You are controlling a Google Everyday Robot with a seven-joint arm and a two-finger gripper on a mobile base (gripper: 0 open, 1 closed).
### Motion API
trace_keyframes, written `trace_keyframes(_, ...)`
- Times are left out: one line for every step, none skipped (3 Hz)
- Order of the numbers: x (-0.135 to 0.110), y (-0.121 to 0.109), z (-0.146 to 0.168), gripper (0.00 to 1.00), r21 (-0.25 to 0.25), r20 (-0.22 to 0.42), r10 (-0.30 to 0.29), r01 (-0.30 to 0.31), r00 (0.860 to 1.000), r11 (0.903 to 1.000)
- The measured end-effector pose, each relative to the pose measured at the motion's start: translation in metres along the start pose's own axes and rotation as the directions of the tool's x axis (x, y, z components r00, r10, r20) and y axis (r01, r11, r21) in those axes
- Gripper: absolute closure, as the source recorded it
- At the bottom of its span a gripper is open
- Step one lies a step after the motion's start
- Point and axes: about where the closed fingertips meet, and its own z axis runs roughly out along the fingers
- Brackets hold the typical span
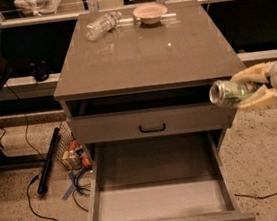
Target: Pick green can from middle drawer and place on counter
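Camera view puts me looking down on the cabinet from the front, and I judge the job about halfway done. The green can [229,92] is out of the middle drawer [159,200] and in the air, clamped on its side in the pincer [238,91]. One pale finger lies over it and one under it, and its silver end points left toward the cabinet. It hangs just off the right edge of the desk [147,56], near the front right corner and a little below the level of the top. So the pick looks finished to me and the place is not yet done. What I have left is to lift the can above the right edge, carry it in over the bare glossy top, set it down and let go. The middle drawer stands pulled fully out toward me, and its plain box interior shows nothing in it now. The shallower drawer front [110,128] above it, with the black handle [152,128], is closed, so I cannot say what it holds. The dark slot under the top is too shadowed to read. Toward the back edge of the desk a clear water bottle [102,25] lies on its side near the back left corner. A pale bowl [150,13] sits at the middle of that edge, and I see nothing in it from here. The front half of the desk is open for the can.
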Motion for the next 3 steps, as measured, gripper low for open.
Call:
trace_keyframes(-0.008, -0.065, -0.019, 1.0, 0.07, 0.068, 0.167, -0.172, 0.984, 0.9826)
trace_keyframes(-0.011, -0.097, -0.02, 1.0, 0.097, 0.093, 0.268, -0.276, 0.959, 0.9561)
trace_keyframes(-0.014, -0.12, -0.01, 1.0, 0.13, 0.109, 0.347, -0.359, 0.932, 0.9243)
